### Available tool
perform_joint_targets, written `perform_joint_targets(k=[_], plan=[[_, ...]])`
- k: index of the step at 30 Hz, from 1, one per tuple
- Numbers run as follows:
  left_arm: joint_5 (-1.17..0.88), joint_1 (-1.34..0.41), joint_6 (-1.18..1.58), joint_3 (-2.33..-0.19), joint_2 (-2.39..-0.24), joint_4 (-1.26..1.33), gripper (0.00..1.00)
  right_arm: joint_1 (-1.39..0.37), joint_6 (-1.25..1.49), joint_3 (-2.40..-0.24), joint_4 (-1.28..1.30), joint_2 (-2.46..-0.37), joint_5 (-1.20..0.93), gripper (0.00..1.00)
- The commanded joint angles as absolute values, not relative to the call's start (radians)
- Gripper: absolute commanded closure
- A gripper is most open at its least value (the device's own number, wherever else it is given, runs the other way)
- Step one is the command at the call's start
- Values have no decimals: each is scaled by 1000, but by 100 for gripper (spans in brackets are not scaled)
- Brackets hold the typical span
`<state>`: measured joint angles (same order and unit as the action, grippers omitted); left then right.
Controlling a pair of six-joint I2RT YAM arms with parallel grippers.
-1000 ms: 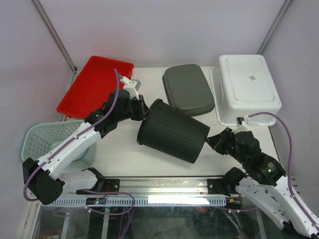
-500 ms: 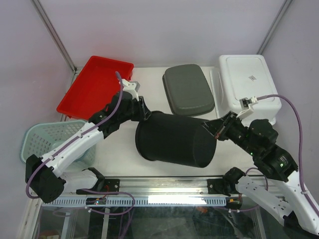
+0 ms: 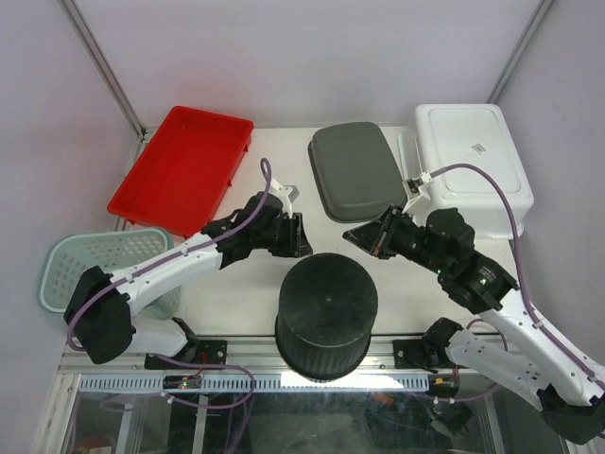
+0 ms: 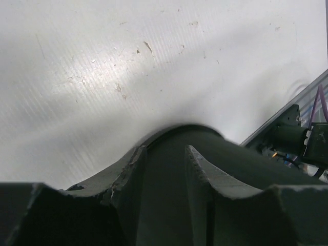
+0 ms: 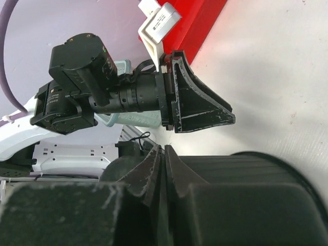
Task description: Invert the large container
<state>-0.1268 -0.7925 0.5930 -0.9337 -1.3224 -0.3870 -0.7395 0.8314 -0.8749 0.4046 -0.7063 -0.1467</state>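
Observation:
The large black ribbed container (image 3: 326, 307) stands near the table's front edge with its closed base up and its mouth down. It also shows in the left wrist view (image 4: 225, 154) and the right wrist view (image 5: 266, 169). My left gripper (image 3: 301, 241) is just behind its upper left edge, and its jaws stand apart with nothing between them (image 4: 163, 148). My right gripper (image 3: 354, 236) is just behind its upper right edge, jaws pressed together and empty (image 5: 163, 148). The left gripper's fingers also show in the right wrist view (image 5: 229, 119).
A red tray (image 3: 180, 161) lies at the back left. A grey lid-like tub (image 3: 357, 170) sits at the back middle and an upturned white tub (image 3: 468, 165) at the back right. A teal basket (image 3: 85, 270) stands at the left edge. A metal rail (image 3: 312, 378) runs along the front.
The container went from lying on its side to standing mouth down nearer the front edge. Both grippers let go of it and now sit close together behind it.

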Motion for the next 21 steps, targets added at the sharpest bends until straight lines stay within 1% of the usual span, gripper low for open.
perform_joint_targets(k=[1,3,8,9,10,12,17,18,20,21], plan=[[-130,-799,611,-977,-1331,-314,60,-774,812,-899,333,-704,-125,89],[-113,-798,605,-1003,-1330,-329,54,-776,775,-928,376,-710,-109,81],[-19,-794,579,-1099,-1293,-468,37,-776,609,-1097,662,-698,21,44],[2,-791,574,-1119,-1277,-501,33,-777,573,-1126,710,-693,21,34],[26,-786,570,-1136,-1258,-530,29,-776,527,-1150,753,-691,8,27],[83,-776,560,-1167,-1205,-593,25,-776,481,-1185,821,-690,-47,18],[205,-753,557,-1240,-1096,-738,20,-776,442,-1145,855,-731,-281,17],[223,-752,557,-1256,-1079,-758,19,-776,443,-1122,843,-741,-309,18],[253,-752,555,-1286,-1050,-789,17,-777,447,-1082,818,-759,-339,22],[266,-751,556,-1299,-1038,-802,14,-776,454,-1060,797,-764,-348,23]])
